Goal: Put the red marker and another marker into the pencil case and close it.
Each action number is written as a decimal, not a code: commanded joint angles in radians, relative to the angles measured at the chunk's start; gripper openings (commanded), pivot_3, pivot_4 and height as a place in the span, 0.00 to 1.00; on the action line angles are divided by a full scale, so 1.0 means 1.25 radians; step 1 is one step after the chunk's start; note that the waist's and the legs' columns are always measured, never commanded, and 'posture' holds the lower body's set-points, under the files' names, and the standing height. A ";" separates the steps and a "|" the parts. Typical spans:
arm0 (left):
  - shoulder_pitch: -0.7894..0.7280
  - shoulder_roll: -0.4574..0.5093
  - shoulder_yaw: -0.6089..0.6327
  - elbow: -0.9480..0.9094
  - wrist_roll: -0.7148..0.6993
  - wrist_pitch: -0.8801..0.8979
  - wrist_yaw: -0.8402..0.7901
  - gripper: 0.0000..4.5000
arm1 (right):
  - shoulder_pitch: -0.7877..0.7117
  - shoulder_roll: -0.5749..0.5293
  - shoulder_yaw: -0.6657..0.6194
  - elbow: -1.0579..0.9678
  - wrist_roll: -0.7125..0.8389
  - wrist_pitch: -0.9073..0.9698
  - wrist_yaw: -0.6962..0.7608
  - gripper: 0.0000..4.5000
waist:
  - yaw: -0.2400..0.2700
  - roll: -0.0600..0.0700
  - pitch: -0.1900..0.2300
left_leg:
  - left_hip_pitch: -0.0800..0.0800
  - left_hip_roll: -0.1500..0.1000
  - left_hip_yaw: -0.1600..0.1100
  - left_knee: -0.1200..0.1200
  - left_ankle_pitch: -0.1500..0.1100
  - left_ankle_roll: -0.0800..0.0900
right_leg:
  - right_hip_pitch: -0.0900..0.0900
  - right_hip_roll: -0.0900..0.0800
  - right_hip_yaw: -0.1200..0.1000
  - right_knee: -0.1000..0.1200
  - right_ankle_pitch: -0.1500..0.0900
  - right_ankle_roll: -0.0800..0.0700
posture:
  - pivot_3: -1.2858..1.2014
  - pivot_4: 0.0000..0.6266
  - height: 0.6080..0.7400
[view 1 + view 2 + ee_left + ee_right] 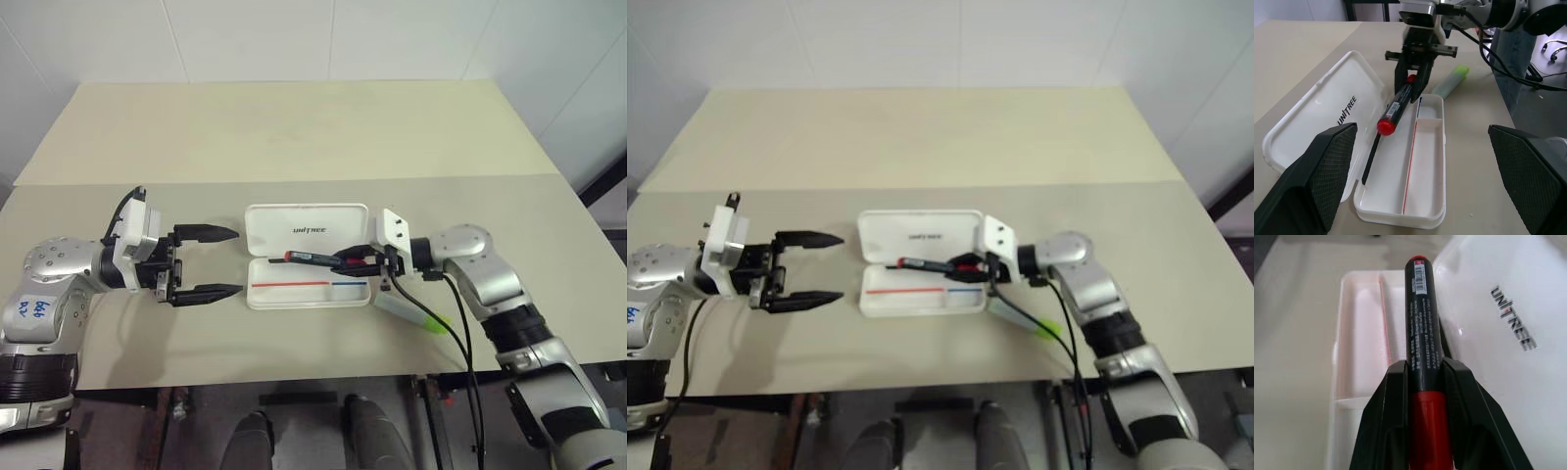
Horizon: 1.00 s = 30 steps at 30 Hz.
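Observation:
The white pencil case [309, 296] lies open at the table's middle, its lid [306, 230] with the dark print folded back flat. My right gripper [355, 261] is shut on the red marker [312, 258], pinching it near its red cap. The black barrel reaches out over the tray [1356, 357] beside the hinge. The other marker [416, 313], pale green with a lime cap, lies on the table just right of the case, under my right wrist. Left of the case, my left gripper [235, 261] stands open and holds nothing, its fingers [1327, 166] pointing at the case.
The beige table [294, 137] runs far back behind the case to a white wall. Its front edge [294, 377] passes close below both arms. A black cable [462, 333] hangs from my right arm over that edge.

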 commanded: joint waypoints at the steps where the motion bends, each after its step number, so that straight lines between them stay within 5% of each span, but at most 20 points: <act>1: 0.012 0.009 0.020 -0.043 -0.010 0.005 0.014 1.00 | -0.034 0.020 0.009 0.054 -0.025 -0.066 0.020 0.13 | 0.000 0.000 0.000 | 0.000 0.000 0.000 0.000 0.000 0.000 | 0.000 0.000 0.000 0.000 0.000 0.000 | 0.52 0.24 1.00; 12: 0.026 0.003 0.023 -0.078 -0.019 0.021 0.048 1.00 | -0.066 0.068 0.011 0.145 -0.061 -0.124 0.033 0.13 | -0.002 0.000 0.000 | 0.001 0.000 0.000 0.001 0.000 0.000 | 0.000 0.000 0.000 0.002 0.000 0.000 | 0.52 0.24 1.00; 13: 0.025 0.002 0.022 -0.080 -0.019 0.023 0.050 1.00 | -0.068 0.069 0.009 0.151 -0.064 -0.129 0.030 0.30 | -0.002 0.000 0.000 | 0.001 0.000 0.000 0.001 0.000 0.000 | 0.000 0.000 0.000 0.002 0.000 0.000 | 0.52 0.24 1.00; 22: 0.004 -0.002 0.014 -0.072 -0.019 0.025 0.052 1.00 | -0.074 0.080 -0.034 0.062 0.005 -0.068 0.032 1.00 | -0.001 0.000 0.000 | 0.001 0.000 0.000 0.001 0.000 0.000 | 0.000 0.000 0.000 0.002 0.000 0.000 | 0.52 0.24 1.00; 30: -0.002 -0.006 0.008 -0.076 -0.023 0.031 0.049 1.00 | 0.062 -0.024 -0.114 -0.352 0.189 0.232 0.008 1.00 | 0.011 0.000 0.000 | 0.000 0.000 -0.002 0.000 0.000 -0.001 | 0.000 0.000 -0.001 0.002 -0.002 0.000 | 0.52 0.24 1.00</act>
